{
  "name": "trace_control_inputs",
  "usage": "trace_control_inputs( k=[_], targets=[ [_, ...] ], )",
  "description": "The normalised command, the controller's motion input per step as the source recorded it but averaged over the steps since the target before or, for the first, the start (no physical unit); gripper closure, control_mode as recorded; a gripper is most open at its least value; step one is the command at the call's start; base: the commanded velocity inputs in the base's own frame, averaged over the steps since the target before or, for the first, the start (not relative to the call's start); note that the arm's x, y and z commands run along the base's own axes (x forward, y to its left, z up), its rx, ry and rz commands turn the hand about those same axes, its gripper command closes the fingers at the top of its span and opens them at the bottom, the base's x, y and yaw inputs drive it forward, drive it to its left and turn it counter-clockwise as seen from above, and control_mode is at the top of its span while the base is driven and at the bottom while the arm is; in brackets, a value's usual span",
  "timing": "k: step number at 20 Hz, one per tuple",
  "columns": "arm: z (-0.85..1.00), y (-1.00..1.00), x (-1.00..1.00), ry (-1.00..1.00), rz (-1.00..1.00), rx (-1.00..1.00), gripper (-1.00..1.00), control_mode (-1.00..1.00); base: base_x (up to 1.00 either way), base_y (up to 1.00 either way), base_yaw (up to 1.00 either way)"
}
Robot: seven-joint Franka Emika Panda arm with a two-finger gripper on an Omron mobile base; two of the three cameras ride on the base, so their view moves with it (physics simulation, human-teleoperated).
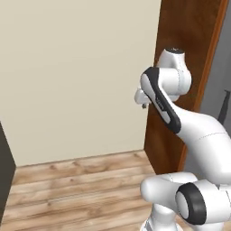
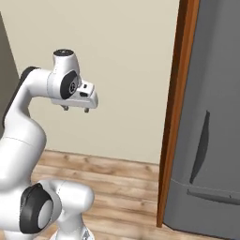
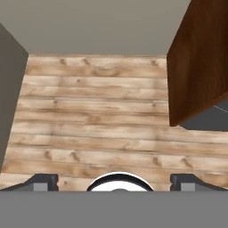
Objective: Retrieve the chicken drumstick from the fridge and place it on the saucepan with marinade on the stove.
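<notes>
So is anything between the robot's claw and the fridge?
No. In the right base view, bare wall and wooden floor separate the open gripper from the fridge.

The left base view sits behind the white arm (image 1: 198, 135) on its left side, looking forward and slightly down at a beige wall (image 1: 76, 76), a plank floor (image 1: 76, 189) and the brown wooden side panel (image 1: 189, 49) of the fridge. The right base view looks from behind the arm's right side, facing the same wall and floor, and takes in the panel edge-on with the grey fridge (image 2: 215, 117) door and its dark handle (image 2: 201, 147) close by. The hand view looks straight down from the gripper (image 3: 114, 181) at the floor, with the panel's face at its right. All three views share the floor, wall and wooden panel.
</notes>
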Motion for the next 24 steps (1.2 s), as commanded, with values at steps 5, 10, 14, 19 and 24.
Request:
trace_control_inputs(
  k=[5,10,14,19,24],
  targets=[
    [0.0,0.0,0.0,0.0,0.0,0.0,-1.0,1.0,0.0,-0.41,-0.18],
    [0.0,0.0,0.0,0.0,0.0,0.0,-1.0,1.0,0.0,-0.84,-0.03],
    [0.0,0.0,0.0,0.0,0.0,0.0,-1.0,1.0,-0.19,-0.64,-0.06],
    [0.0,0.0,0.0,0.0,0.0,0.0,-1.0,1.0,-0.3,-0.16,-0.15],
    [0.0,0.0,0.0,0.0,0.0,0.0,-1.0,1.0,-0.58,0.0,-0.12]
  ],
)
